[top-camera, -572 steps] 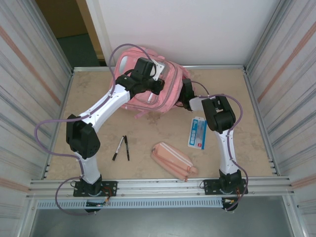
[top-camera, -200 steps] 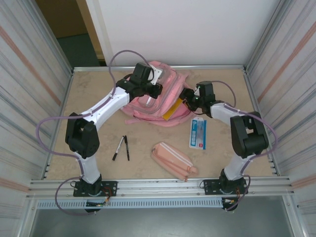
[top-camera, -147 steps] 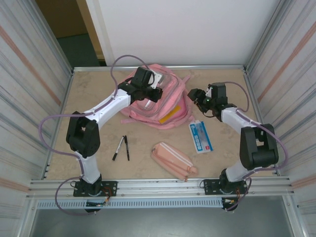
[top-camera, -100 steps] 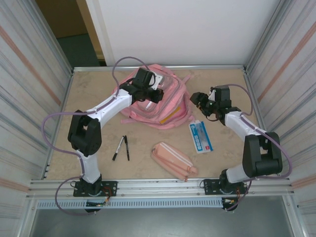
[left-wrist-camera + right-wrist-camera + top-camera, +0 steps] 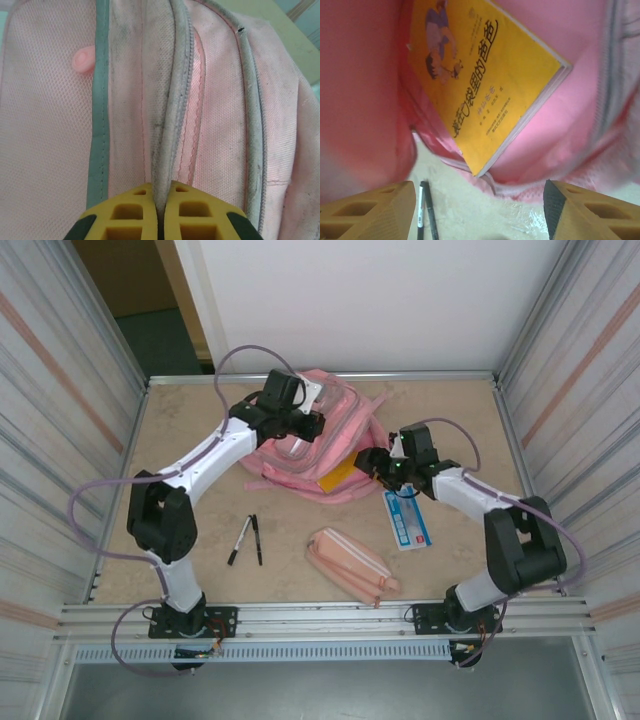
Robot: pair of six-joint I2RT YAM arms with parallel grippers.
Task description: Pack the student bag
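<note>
Student bag (image 5: 345, 430) at 12 o'clock of table (image 5: 460, 430); soft, light, slumps unless held; best grip: piped zip edge (image 5: 167, 125); left gripper (image 5: 160, 212) pinched tight on it; right gripper (image 5: 479, 192) jaws wide, empty, at bag's 4 o'clock, facing yellow book (image 5: 485, 80) inside.

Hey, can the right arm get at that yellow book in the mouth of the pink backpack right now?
Probably yes. The right pincer is open and faces the yellow book, which lies exposed in the student bag opening with nothing between them.
</note>
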